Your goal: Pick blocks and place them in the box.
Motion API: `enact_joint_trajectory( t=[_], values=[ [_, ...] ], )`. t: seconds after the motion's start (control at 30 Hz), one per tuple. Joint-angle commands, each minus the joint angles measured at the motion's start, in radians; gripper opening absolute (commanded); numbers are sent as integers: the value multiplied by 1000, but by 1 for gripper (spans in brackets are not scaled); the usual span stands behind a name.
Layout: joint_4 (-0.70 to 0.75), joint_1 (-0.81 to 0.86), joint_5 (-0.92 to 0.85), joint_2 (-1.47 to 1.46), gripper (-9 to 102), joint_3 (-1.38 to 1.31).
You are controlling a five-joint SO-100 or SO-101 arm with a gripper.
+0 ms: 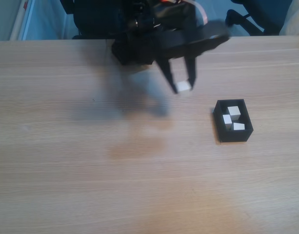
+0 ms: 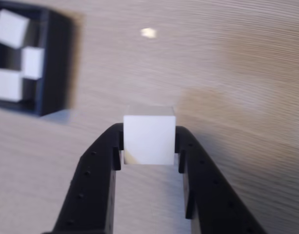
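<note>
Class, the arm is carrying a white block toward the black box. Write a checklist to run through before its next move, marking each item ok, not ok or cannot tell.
1. Block held: ok. The hand grips the fourth block on two opposite faces.
2. Block clear of the table: ok; its shadow lies apart from it in the fixed view.
3. Hand above the box: not ok; it is off to the box's left in the fixed view.
4. Room inside: ok. Three blocks leave bare floor.
5. Path to the box free: ok.
6. Grip firmness: cannot tell.
</note>
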Motion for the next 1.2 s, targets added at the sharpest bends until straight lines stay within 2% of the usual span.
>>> enact_joint_trajectory(
  t=[0.0, 0.2, 0.53, 1.17],
  values=[
    [6, -112, 49, 20, 0, -34],
    [-17, -201, 72, -75, 0, -101],
    [-107, -230, 87, -298, 0, -245],
    [-129, -272, 147, -646, 0, -518]
  ],
)
